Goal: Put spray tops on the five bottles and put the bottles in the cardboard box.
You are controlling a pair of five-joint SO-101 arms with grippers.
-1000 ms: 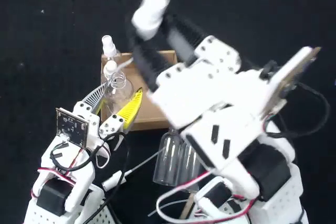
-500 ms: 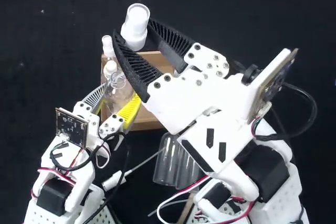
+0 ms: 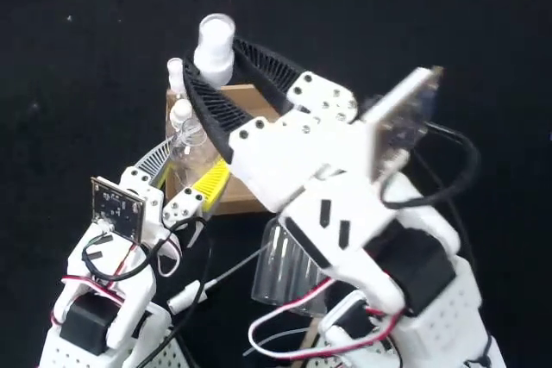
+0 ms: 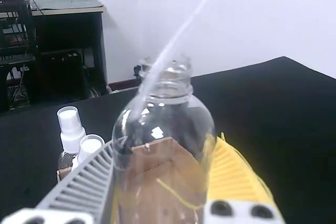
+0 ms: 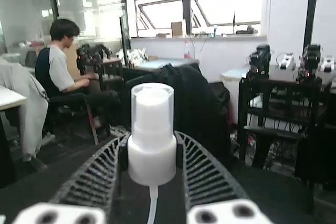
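While the right gripper (image 5: 152, 153) clamps the spray top (image 5: 152, 129) above the open bottle (image 4: 163, 129), itself held in the left gripper (image 3: 185, 168) at the cardboard box (image 3: 259, 96), the slanting tube (image 4: 178, 30) could kink; top may seat crooked.

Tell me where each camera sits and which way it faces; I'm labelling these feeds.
High view: fixed above, behind both arms, looking down on the black table and brown cardboard box; both white arms show.
Left wrist view: on the left wrist, looking along grey and yellow jaws shut on a clear uncapped plastic bottle.
Right wrist view: on the right wrist, looking into the room along black ribbed jaws shut on a white spray top.
Shared: the high view also shows that bottle and spray top.
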